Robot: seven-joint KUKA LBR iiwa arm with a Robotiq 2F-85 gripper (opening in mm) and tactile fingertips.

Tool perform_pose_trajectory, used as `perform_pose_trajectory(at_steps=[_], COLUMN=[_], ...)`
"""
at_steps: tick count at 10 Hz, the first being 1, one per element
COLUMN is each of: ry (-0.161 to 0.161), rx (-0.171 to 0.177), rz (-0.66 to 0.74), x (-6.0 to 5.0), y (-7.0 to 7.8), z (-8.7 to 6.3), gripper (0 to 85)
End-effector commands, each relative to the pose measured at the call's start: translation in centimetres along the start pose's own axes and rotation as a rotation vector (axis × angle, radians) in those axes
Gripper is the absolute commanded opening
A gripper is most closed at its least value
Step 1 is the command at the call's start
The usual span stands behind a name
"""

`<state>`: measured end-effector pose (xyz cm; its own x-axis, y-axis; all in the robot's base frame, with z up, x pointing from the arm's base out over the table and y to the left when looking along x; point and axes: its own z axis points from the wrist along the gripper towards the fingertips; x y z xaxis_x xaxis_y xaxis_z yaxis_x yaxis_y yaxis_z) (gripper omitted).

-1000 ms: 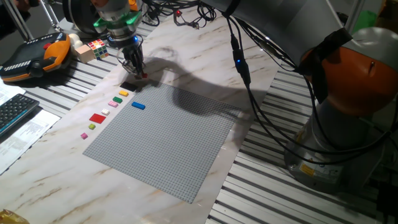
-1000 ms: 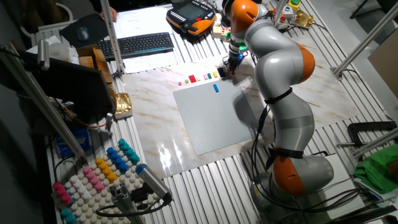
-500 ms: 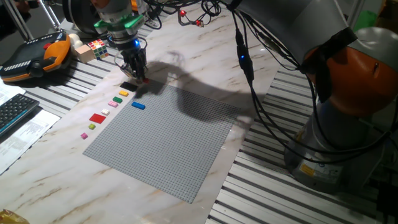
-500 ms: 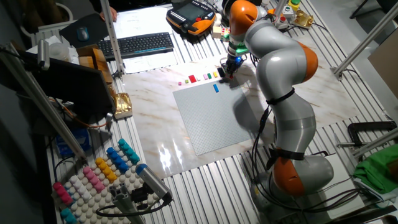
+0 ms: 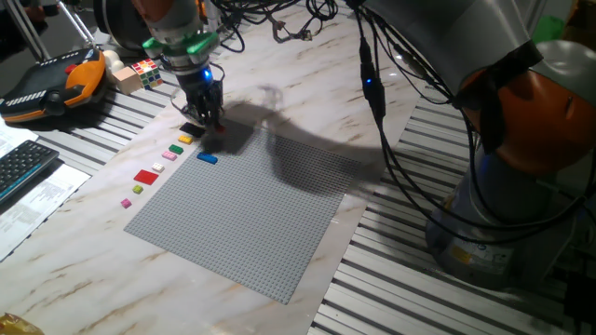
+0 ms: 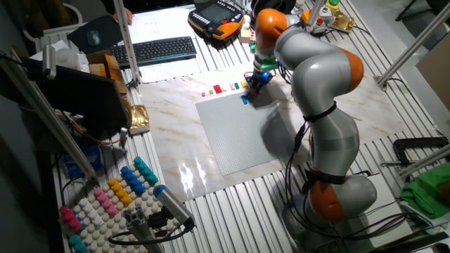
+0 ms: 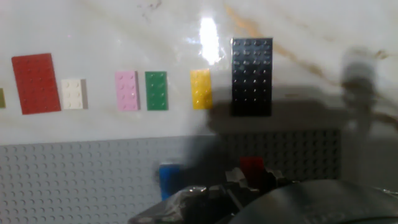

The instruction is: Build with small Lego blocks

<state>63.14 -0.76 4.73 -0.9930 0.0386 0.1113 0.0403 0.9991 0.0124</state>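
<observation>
My gripper (image 5: 210,122) hangs over the far left corner of the grey baseplate (image 5: 251,214), shut on a small red Lego block (image 7: 252,167) that shows at its fingertips in the hand view. A blue block (image 5: 207,159) sits on the plate just beside it. Along the plate's left edge lies a row of loose blocks on the marble: black (image 7: 252,76), yellow (image 7: 201,89), green (image 7: 156,91), pink (image 7: 127,91), white (image 7: 73,94) and a larger red one (image 7: 35,83). In the other fixed view the gripper (image 6: 254,81) is above the plate's (image 6: 235,133) top edge.
A Rubik's cube (image 5: 144,72), an orange teach pendant (image 5: 51,84) and a keyboard (image 5: 23,167) lie to the left. Black cables (image 5: 391,158) hang over the plate's right side. The robot base (image 5: 503,214) stands at the right. A rack of coloured pegs (image 6: 112,193) stands beyond the marble.
The gripper has moved with the red block from beside the black block toward the baseplate's corner. The loose blocks have stayed put.
</observation>
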Motion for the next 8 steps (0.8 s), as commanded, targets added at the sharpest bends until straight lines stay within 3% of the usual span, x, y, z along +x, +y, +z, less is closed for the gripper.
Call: perform_pose_trajectory(at_steps=[1, 5, 8], ry=[-0.001, -0.012, -0.018], rx=[-0.004, -0.022, -0.028], rz=[0.017, 0.116, 0.128], x=[0.3, 1.5, 1.4], y=[0.3, 1.8, 2.8], z=[0.3, 1.3, 1.9], gripper=[0.7, 0.7, 0.7])
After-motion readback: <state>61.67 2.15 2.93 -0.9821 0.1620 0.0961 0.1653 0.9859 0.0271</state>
